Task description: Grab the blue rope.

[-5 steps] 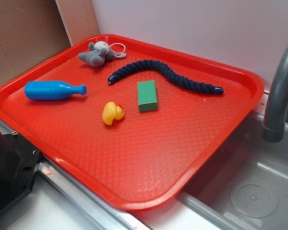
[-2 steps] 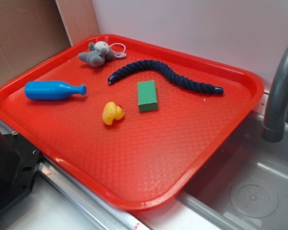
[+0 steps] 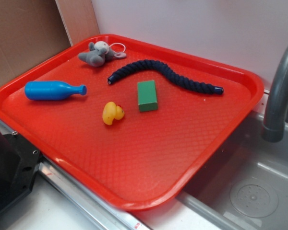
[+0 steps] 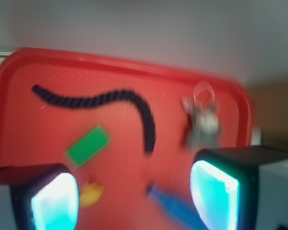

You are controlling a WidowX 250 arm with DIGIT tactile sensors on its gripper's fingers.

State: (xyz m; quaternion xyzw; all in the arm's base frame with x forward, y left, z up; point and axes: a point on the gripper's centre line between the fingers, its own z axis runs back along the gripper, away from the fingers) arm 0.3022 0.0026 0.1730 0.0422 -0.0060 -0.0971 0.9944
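Note:
The blue rope (image 3: 164,73) is a dark navy twisted cord lying in a wave across the far half of the red tray (image 3: 149,158). In the blurred wrist view the blue rope (image 4: 113,103) runs across the upper middle of the picture, well ahead of me. My gripper (image 4: 134,196) is open, its two glowing cyan pads wide apart at the bottom corners, with nothing between them. It hangs high above the tray, clear of the rope. No part of the gripper shows in the exterior view.
On the tray also lie a green block (image 3: 147,95), a yellow rubber duck (image 3: 112,113), a light blue bottle (image 3: 53,90) and a grey plush toy (image 3: 100,52). A grey faucet (image 3: 281,91) and sink basin (image 3: 252,191) sit to the right, cardboard at far left.

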